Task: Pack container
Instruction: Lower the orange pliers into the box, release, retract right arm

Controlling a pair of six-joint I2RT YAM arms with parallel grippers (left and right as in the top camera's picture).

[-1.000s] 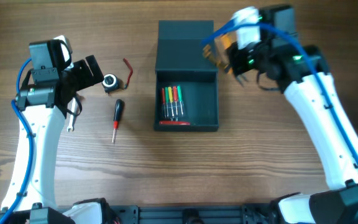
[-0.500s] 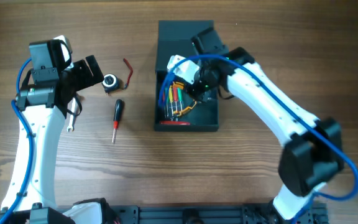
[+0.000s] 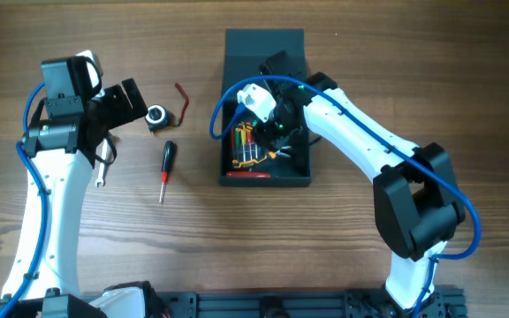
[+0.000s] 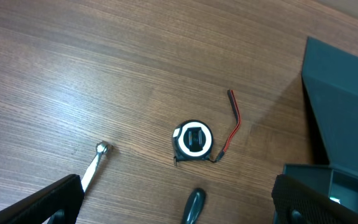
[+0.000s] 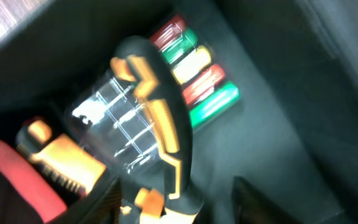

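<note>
Right fingers lowered inside container, orange-black tool between them for packing, grip indiscernible | left fingers spread, empty, above tape measure

The container is showing matte dark teal-grey, its screwdriver handles glowing red, green and yellow beside a black hand tool striped with orange. On the brown wood-grain table, the tape measure is showing black and white with a red strap, and the loose screwdriver is showing black and red.
</note>
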